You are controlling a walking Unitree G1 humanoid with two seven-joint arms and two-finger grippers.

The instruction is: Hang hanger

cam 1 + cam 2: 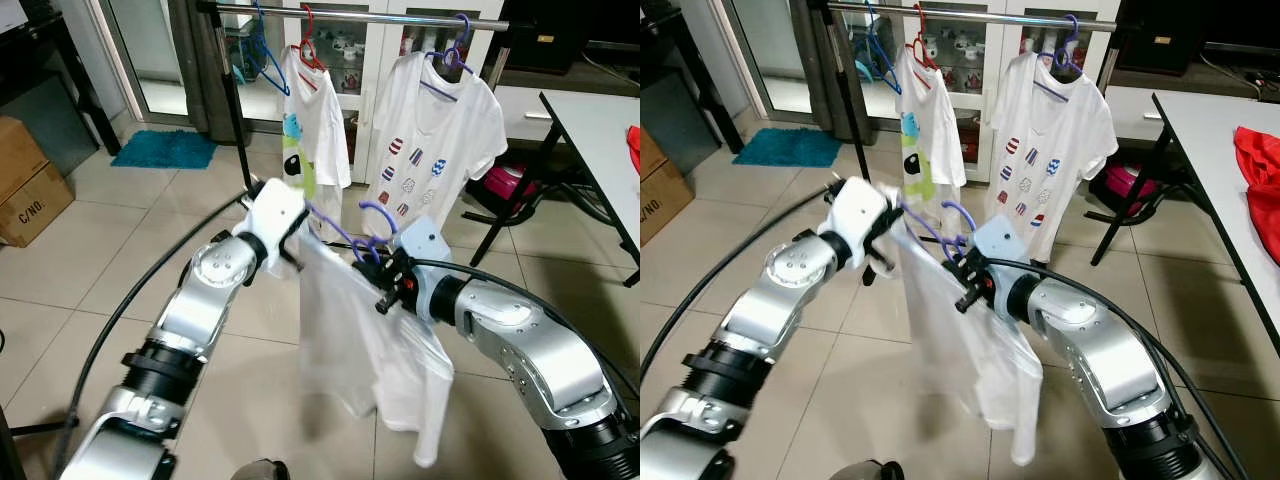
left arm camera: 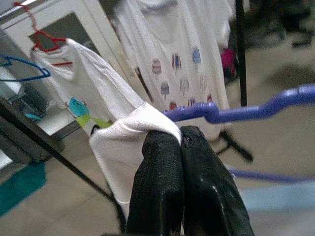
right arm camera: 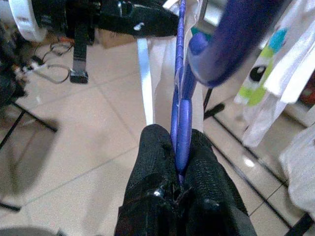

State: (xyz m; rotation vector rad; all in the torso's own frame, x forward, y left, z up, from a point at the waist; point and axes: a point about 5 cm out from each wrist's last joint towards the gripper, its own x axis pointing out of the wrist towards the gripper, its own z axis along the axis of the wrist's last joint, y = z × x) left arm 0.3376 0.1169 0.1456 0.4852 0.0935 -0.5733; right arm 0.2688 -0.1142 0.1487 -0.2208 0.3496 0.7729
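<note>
A purple hanger (image 1: 345, 235) carries a plain white shirt (image 1: 365, 350) in front of me, held up between both arms. My left gripper (image 2: 179, 140) is shut on the shirt's shoulder at the hanger's left end (image 1: 300, 215). My right gripper (image 3: 178, 157) is shut on the hanger's neck, just under its hook (image 1: 380, 212). The shirt hangs loose below, over the floor. Farther off stands the clothes rail (image 1: 400, 16) with two hung white shirts (image 1: 432, 150).
On the rail hang an empty blue hanger (image 1: 268, 62), a red hanger with a cartoon shirt (image 1: 315, 120) and a purple hanger with a printed shirt. A table (image 1: 600, 130) stands at right, cardboard boxes (image 1: 28, 180) at left, a teal mat (image 1: 165, 148) behind.
</note>
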